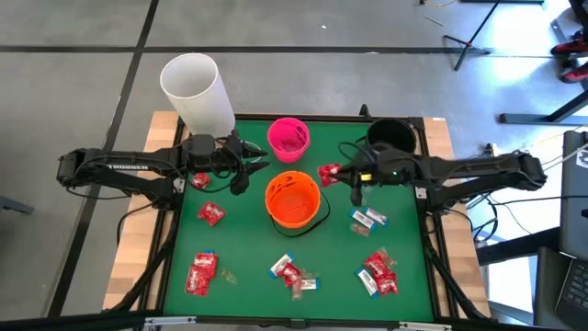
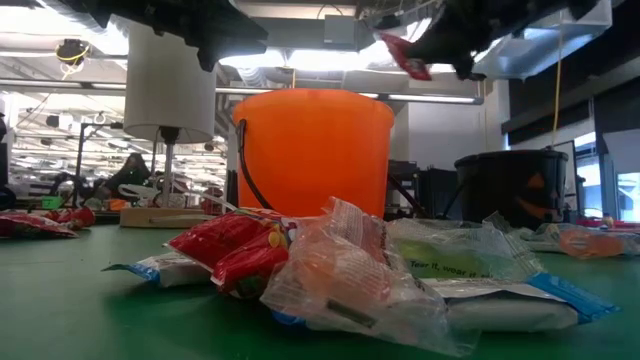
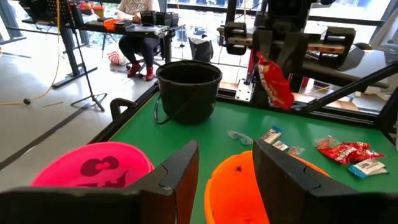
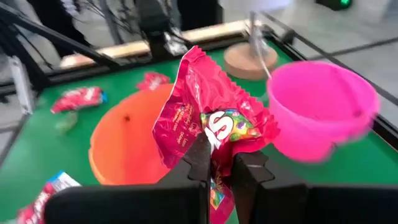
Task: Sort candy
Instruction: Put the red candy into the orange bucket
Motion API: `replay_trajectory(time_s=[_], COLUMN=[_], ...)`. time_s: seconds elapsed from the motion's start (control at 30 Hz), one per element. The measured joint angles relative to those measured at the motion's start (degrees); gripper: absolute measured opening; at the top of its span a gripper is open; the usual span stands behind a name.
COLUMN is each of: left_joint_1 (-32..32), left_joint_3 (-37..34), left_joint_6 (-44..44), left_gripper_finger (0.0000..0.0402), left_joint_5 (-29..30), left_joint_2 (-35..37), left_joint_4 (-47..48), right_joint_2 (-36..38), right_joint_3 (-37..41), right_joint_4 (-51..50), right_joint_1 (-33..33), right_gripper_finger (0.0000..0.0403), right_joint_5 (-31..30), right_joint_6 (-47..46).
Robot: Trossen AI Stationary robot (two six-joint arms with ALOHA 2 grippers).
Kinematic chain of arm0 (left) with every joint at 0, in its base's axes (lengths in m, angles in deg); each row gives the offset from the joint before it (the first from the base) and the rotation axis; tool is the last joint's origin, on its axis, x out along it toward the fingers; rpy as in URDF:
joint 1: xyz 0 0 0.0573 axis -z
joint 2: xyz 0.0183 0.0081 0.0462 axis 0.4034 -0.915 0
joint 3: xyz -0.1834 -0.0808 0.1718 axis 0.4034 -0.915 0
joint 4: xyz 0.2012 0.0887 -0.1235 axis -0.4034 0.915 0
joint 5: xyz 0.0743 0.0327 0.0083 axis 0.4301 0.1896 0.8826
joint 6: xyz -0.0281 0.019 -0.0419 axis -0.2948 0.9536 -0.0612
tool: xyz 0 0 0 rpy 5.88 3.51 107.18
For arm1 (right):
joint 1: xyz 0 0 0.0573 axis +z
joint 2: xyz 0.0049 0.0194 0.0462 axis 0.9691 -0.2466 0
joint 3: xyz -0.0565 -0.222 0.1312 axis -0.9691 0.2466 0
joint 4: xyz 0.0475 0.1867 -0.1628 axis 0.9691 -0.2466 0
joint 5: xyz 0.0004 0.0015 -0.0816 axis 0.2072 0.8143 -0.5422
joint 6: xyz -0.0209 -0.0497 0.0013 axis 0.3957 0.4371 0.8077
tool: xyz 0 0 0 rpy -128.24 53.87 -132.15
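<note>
Carrying a red candy packet (image 4: 208, 121) pinched between my right gripper's (image 4: 217, 163) closed fingers, I'm mid-transfer. Just past them sits the orange bucket (image 4: 127, 146), the pink bucket (image 4: 323, 106) beyond; next I'd centre over a bucket and release. The left gripper (image 3: 225, 169) hangs parted, empty.

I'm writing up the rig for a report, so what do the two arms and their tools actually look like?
Both arms are dark, slim and jointed, reaching in from opposite sides of the table. The left arm carries white lettering along its link. Black cables trail from the arms' bases. The left tool and right tool each end in two flat, blocky black fingers.
</note>
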Motion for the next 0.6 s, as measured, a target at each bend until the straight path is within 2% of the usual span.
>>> replay_trajectory(time_s=[0.17,0.33,0.47,0.6], left_joint_1=[0.0,0.01,0.0,0.0], left_joint_3=[0.0,0.0,0.0,0.0], left_joint_6=[0.07,0.0,0.0,0.0], left_gripper_finger=[0.0141,0.0141,0.0141,0.0141], left_joint_5=[0.0,0.0,0.0,0.0], left_joint_2=[0.0,0.0,0.0,0.0], left_joint_4=[-0.33,-0.31,-0.35,-0.5], right_joint_2=[-6.18,-12.17,-15.81,-18.31], right_joint_3=[0.02,0.02,0.01,-1.53], right_joint_4=[11.49,20.27,24.06,23.36], right_joint_1=[-1.21,-1.15,-1.06,-1.04], right_gripper_finger=[0.0032,0.0032,0.0032,0.0033], right_joint_5=[7.74,11.11,12.03,12.51], right_joint_6=[3.9,5.7,5.74,6.06])
